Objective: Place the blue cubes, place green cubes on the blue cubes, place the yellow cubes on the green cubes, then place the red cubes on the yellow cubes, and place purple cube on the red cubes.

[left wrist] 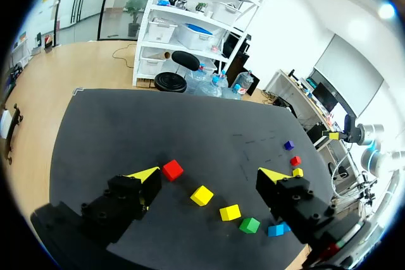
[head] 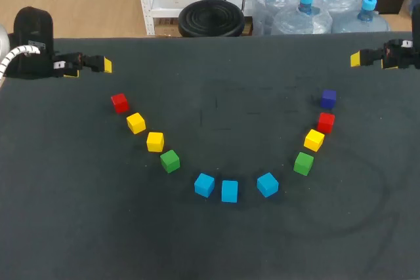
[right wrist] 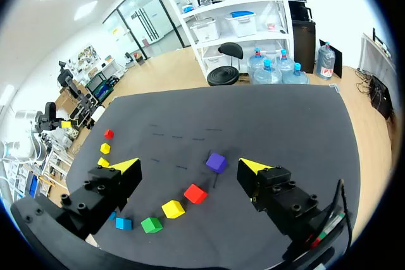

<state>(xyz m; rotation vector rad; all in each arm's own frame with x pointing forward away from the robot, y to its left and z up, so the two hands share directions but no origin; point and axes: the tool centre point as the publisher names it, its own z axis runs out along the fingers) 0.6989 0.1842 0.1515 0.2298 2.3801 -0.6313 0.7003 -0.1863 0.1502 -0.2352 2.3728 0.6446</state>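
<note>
Well apart, left hand (head: 105,65) and right hand (head: 356,59) gape empty at the table's (head: 216,96) far corners.

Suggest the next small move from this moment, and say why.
Probably the left gripper should head toward the leftmost blue cube. The blue ones form the base layer, no cube is stacked yet, and both this gripper and the right gripper hang open and empty, far from the row of cubes.
</note>
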